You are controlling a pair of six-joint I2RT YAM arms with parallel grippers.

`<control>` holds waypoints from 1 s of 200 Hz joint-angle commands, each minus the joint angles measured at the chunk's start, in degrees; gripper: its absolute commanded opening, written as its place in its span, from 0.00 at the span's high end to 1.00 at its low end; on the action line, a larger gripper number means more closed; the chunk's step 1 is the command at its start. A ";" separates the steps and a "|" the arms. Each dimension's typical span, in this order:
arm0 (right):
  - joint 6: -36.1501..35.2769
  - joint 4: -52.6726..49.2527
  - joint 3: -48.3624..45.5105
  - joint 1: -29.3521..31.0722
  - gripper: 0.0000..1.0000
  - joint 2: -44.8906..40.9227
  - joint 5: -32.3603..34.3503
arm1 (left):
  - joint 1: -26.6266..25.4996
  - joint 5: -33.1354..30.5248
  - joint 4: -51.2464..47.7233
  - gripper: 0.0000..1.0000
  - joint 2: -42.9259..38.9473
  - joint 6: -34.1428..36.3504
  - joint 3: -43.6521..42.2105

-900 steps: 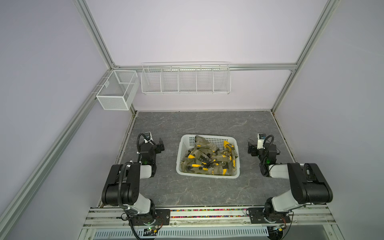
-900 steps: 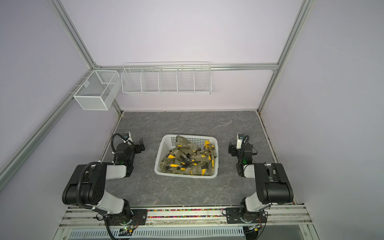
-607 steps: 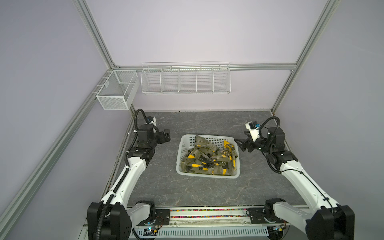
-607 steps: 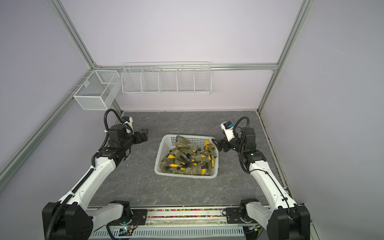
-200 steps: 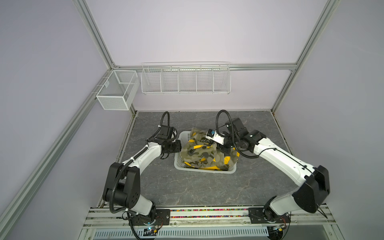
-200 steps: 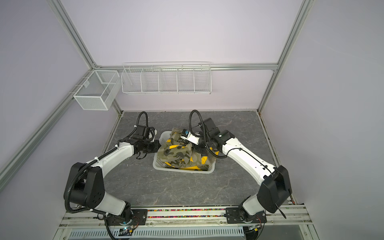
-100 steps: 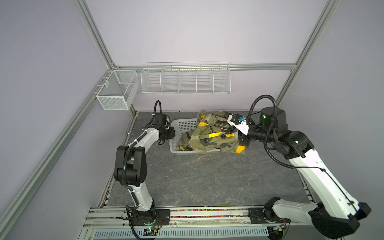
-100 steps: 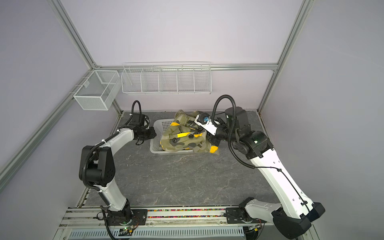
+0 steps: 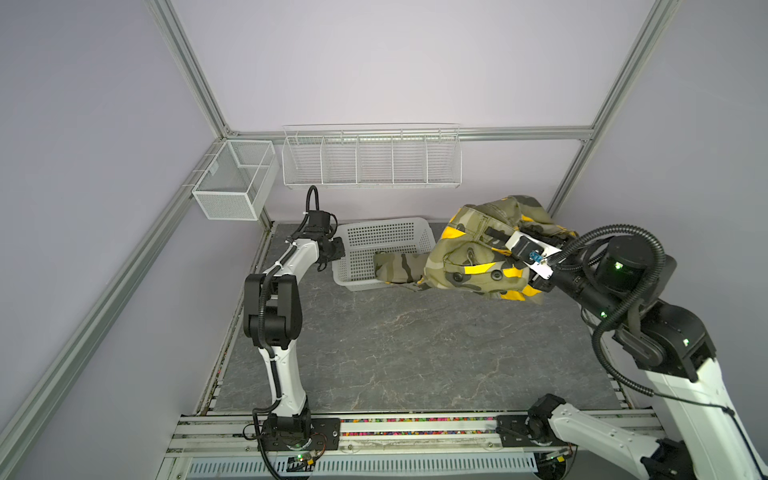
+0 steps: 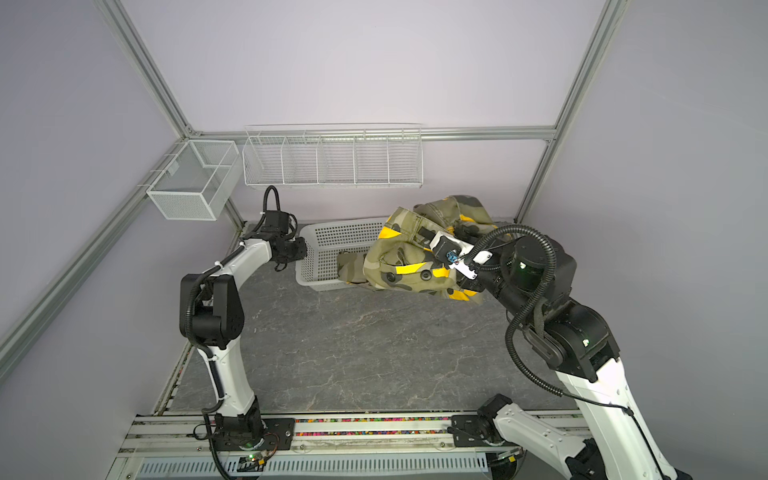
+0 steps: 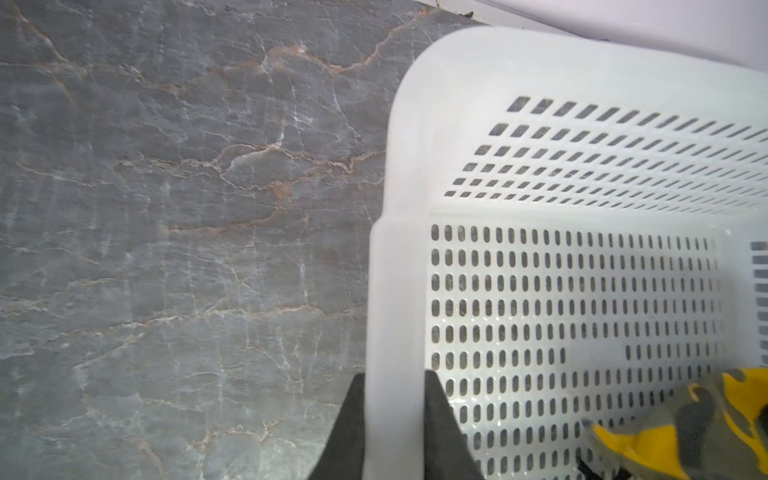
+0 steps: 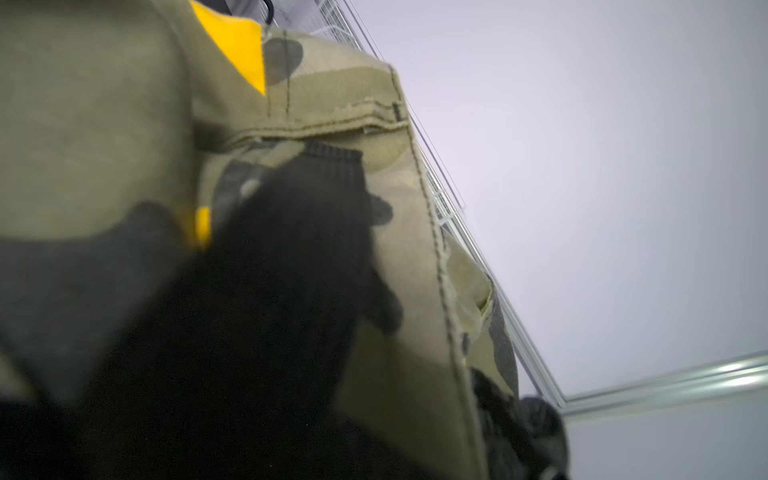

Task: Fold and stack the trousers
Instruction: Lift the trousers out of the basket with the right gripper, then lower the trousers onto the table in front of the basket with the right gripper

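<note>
Right gripper [image 9: 498, 237] clamps trousers [image 9: 469, 266]; left gripper [image 11: 395, 386] pinches basket [image 11: 415, 124] rim (likely anchoring it). Lift higher until trailing leg [image 9: 397, 268] clears.

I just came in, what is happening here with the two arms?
The right gripper holds the camouflage trousers raised above the table, mostly out of the white basket; one leg trails into it. The left gripper is clamped on the basket's rim. Nothing is folded yet.

Olive camo trousers [image 9: 469, 270] w/ yellow, black patches; white lattice basket [image 9: 374, 237].
</note>
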 commanded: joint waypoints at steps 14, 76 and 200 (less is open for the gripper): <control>-10.63 2.27 0.37 -0.13 0.84 -1.92 10.47 | 0.94 -10.28 -0.71 0.83 3.00 1.35 4.27; -23.39 11.13 -2.47 -0.50 0.86 -2.72 33.40 | 0.94 -13.74 -3.95 0.83 6.81 1.90 11.86; 21.70 2.34 -18.80 0.95 0.85 8.74 -29.28 | 1.07 1.69 3.61 0.82 10.22 5.45 14.92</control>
